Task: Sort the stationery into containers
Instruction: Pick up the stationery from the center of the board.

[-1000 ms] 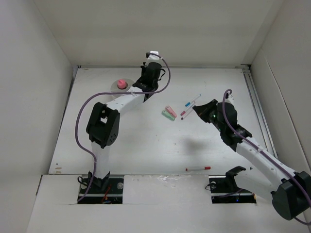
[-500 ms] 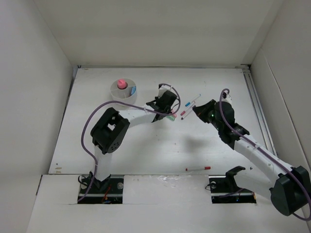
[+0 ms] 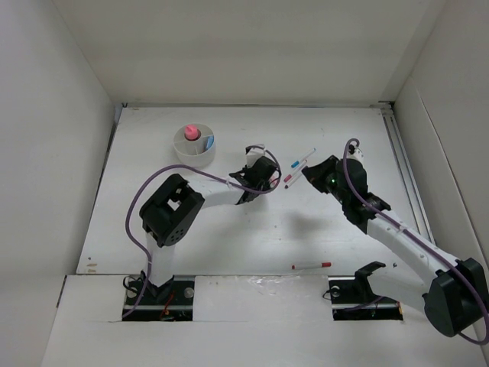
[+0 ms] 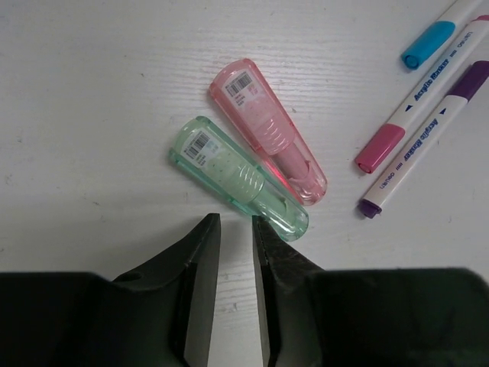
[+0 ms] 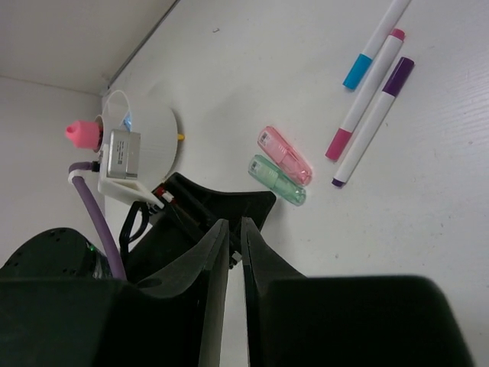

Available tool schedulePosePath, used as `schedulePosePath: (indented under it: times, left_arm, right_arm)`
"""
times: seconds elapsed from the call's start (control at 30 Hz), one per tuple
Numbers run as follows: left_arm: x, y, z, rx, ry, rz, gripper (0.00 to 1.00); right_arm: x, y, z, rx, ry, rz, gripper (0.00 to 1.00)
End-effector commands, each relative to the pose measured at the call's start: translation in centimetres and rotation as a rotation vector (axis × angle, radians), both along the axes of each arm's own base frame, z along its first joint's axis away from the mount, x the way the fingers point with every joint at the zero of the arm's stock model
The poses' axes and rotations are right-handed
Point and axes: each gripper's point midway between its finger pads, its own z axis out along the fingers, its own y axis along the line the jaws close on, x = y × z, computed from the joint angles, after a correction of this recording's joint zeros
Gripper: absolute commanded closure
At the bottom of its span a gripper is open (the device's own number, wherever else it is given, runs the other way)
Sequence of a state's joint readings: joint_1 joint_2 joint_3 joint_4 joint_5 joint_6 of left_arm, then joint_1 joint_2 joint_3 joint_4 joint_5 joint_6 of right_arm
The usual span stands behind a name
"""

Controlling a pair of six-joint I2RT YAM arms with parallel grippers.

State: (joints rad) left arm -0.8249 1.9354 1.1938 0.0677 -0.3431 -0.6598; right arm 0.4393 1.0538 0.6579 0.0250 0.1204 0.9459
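While the cases (image 4: 238, 177) bear barcodes, the pens (image 4: 432, 80) read "Acrylic Marker".

Four pens: a blue-capped marker (image 4: 428, 34), a pink-capped marker (image 4: 416, 95), a purple-capped marker (image 4: 424, 145), a red-capped pen (image 3: 311, 265). Two translucent cases: a pink case (image 4: 267, 130), a green case (image 4: 237, 178). One round white cup (image 3: 191, 157).

Pink case (image 4: 267, 131) hugs green case (image 4: 238, 178) (touching, seemingly); left flank open.

Left gripper (image 4: 235, 223): black jaws narrowly parted, empty, tips just short of green translucent plastic case (image 4: 238, 178). Pink translucent plastic case (image 4: 267, 130) lies alongside, touching it. To the right, white pens: blue-capped pen (image 4: 428, 44), pink-capped pen (image 4: 428, 88), purple-capped pen (image 4: 420, 145).
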Motion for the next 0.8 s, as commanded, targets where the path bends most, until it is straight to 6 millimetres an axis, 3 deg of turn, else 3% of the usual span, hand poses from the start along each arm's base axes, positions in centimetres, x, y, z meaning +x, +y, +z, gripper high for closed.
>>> schedulePosePath:
  times: [0.0,0.23,0.33,0.77]
  left_arm:
    - [0.4,-0.5,3.8,-0.106,-0.082,0.038,0.78]
    - [1.3,-0.5,3.4,-0.096,-0.095,0.082,0.68]
    - [1.8,-0.3,2.1,-0.042,-0.079,0.103,0.68]
    - [3.2,-1.2,1.0,-0.001,-0.069,0.119,0.68]
  right_arm:
    - [0.6,0.4,2.4,0.017,-0.055,0.004,0.81]
    - [0.5,0.7,2.1,0.019,-0.044,0.022,0.75]
    - [0.4,0.7,2.5,0.023,-0.053,0.022,0.73]
    - [0.2,1.3,2.9,0.03,-0.058,0.061,0.71]
